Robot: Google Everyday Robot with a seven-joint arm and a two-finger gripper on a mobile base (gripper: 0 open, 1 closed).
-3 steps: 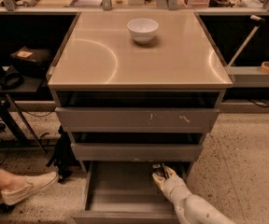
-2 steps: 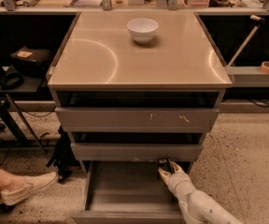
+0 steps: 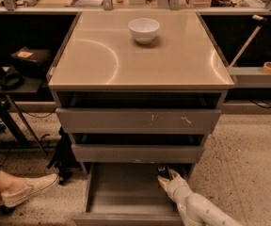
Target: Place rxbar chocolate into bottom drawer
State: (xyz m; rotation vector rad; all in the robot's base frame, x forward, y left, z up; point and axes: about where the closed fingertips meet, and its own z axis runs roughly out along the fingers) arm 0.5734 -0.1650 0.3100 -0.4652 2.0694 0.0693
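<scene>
The bottom drawer (image 3: 126, 206) is pulled open below two shut grey drawers, and its grey tray floor shows bare. My gripper (image 3: 165, 174) reaches down into the drawer's back right corner, just under the middle drawer's front. A small dark piece, the rxbar chocolate (image 3: 162, 171), shows at the gripper's tip and is held there. Most of the bar is hidden by the gripper.
A white bowl (image 3: 144, 29) stands on the cabinet's tan top (image 3: 102, 55). A seated person's foot in a beige shoe (image 3: 27, 189) rests on the floor at the left. A dark stand and cables (image 3: 13, 102) are at the left, and a tape roll (image 3: 270, 67) sits on a shelf at the right.
My gripper has shifted slightly right and deeper toward the drawer's back right corner, with the dark bar still at its tip. The drawers and bowl have not moved.
</scene>
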